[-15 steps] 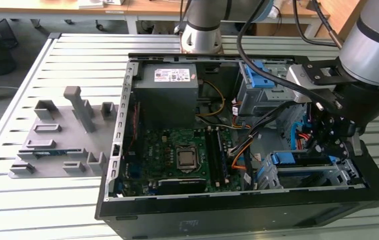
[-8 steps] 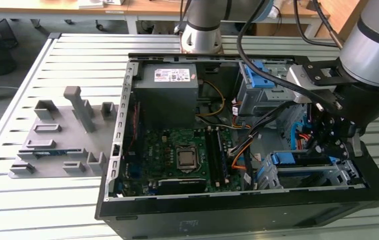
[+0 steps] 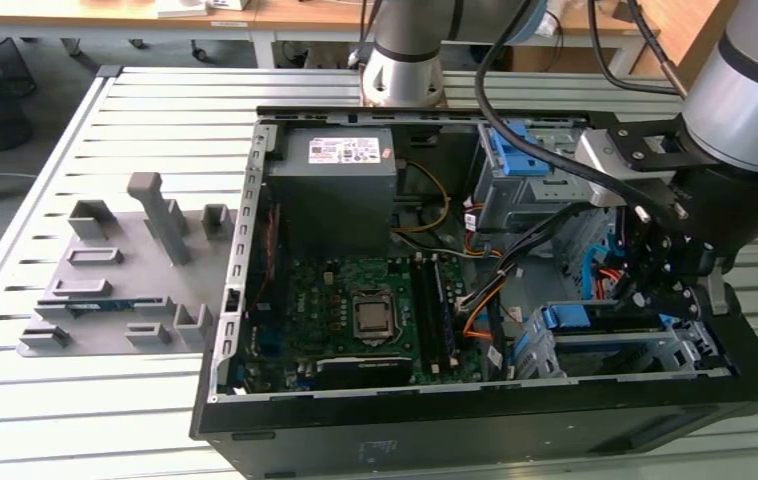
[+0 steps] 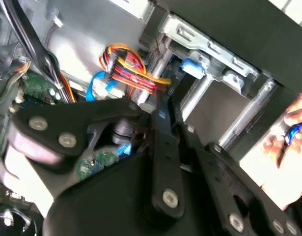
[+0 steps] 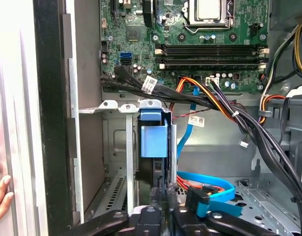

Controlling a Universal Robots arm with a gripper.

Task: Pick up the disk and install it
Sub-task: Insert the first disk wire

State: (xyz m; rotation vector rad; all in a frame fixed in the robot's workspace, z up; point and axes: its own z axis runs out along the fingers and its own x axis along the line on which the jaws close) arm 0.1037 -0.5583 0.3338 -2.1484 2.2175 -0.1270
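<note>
**Disk standing in the drive cage, end effector on its upper edge**

The disk stands on edge inside the drive cage of the open computer case. In the first wrist view you see its blue plastic carrier as a smooth, glossy block with a thin silver metal edge beside it, set between two pale, folded sheet-metal uprights. In the exterior view the same blue shows in the cage at the case's corner on the exterior view's right, under the arm.

The end effector, matte black with bolted links, sits right at the disk's edge with its fingers nearly closed around it; it appears to have hold of the disk, though the contact itself is partly hidden. You are judged to be at the install step, with the pick already done. Seating it calls for a straight push along the cage rails, kept square.

A flat blue ribbon cable curves just beside the end effector, and a bundle of black, orange and yellow wires drapes across near the cage. Beyond lies the green motherboard. The case rests on a ribbed grey metal worktop. Fingers of a person's hand rest outside the case wall.
</note>
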